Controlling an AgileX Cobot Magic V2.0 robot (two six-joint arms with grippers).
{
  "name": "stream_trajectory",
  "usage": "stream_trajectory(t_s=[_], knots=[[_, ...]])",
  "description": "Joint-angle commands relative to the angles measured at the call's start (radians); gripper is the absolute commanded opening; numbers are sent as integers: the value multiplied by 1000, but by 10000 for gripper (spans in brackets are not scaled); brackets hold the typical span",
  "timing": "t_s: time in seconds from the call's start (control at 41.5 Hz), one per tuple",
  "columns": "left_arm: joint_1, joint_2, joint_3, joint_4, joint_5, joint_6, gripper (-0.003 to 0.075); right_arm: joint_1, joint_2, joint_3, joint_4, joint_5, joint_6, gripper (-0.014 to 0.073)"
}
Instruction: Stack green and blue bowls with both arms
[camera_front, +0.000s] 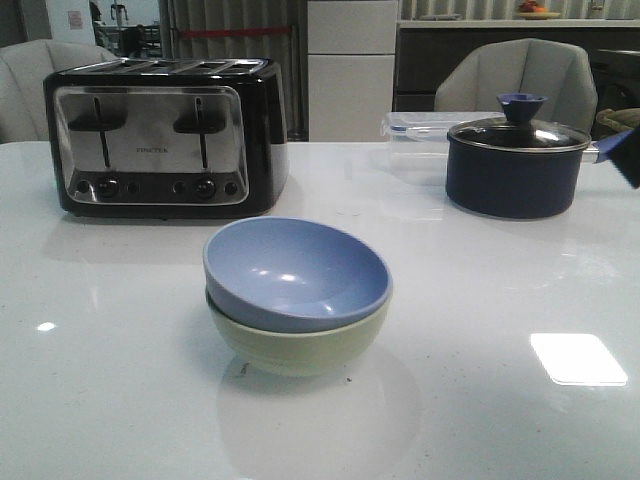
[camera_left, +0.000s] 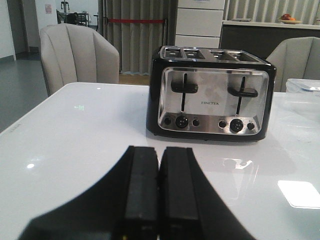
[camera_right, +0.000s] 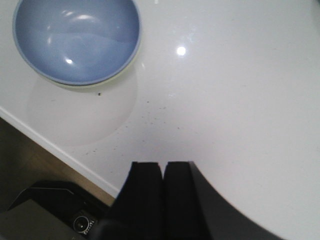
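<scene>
The periwinkle blue bowl (camera_front: 297, 272) sits nested inside the pale green bowl (camera_front: 300, 350) at the middle of the white table, slightly tilted. In the right wrist view the blue bowl (camera_right: 76, 40) is seen from above, with only a thin pale edge of the green bowl under it. My right gripper (camera_right: 163, 170) is shut and empty, above bare table near its front edge, apart from the bowls. My left gripper (camera_left: 159, 165) is shut and empty, low over the table facing the toaster. Neither arm shows clearly in the front view.
A black and chrome toaster (camera_front: 165, 135) stands at the back left, also in the left wrist view (camera_left: 212, 95). A dark navy lidded pot (camera_front: 515, 160) stands at the back right with a clear plastic container (camera_front: 415, 135) behind it. Chairs stand beyond the table.
</scene>
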Motion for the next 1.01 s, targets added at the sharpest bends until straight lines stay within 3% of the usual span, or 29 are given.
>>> stream_trajectory(t_s=[0.0, 0.217, 0.386, 0.627, 0.988], knots=[[-6, -20, 4, 0, -100, -9, 93, -72, -103, 35, -21, -85, -10, 56], [-6, -20, 4, 0, -100, -9, 93, -346, -422, 269, -21, -328, -10, 56], [-6, -20, 4, 0, -100, -9, 93, -464, -669, 475, -21, -533, -10, 56], [-6, -20, 4, 0, -100, -9, 93, -484, -900, 652, -21, -605, -10, 56], [-6, -20, 4, 0, -100, -9, 93, -484, -928, 715, -21, -656, -10, 56]])
